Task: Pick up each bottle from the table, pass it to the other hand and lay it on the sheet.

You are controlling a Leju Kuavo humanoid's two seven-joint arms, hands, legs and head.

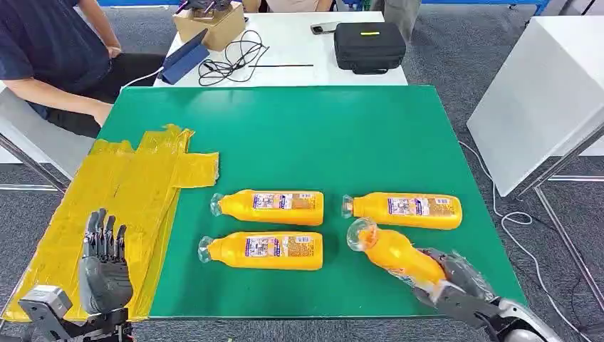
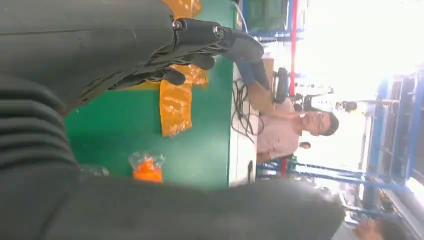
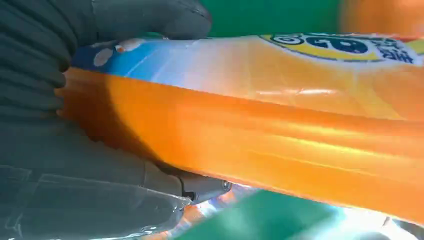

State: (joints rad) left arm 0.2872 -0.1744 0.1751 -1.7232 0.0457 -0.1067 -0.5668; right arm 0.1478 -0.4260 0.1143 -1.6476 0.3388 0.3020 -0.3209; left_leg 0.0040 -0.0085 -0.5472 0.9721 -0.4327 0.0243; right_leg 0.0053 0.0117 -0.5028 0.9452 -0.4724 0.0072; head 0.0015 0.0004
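Note:
Three orange bottles lie flat on the green mat (image 1: 313,135): one in the middle (image 1: 269,207), one nearer the front (image 1: 263,251), one to the right (image 1: 404,211). My right hand (image 1: 456,279) grips another orange bottle (image 1: 394,254) by its base near the front right edge, its capped end tilted up and toward the left. In the right wrist view this held bottle (image 3: 280,115) lies against my right hand (image 3: 65,125). The yellow sheet (image 1: 121,199) covers the mat's left side. My left hand (image 1: 104,263) hovers over its front part, fingers straight and apart, holding nothing; my left hand (image 2: 100,45) shows close up.
A person (image 1: 57,57) sits at the far left corner, an arm near the mat. Behind the mat a white table (image 1: 285,43) carries a black case (image 1: 369,46), a cardboard box (image 1: 210,25) and cables. A white cabinet (image 1: 548,92) stands to the right.

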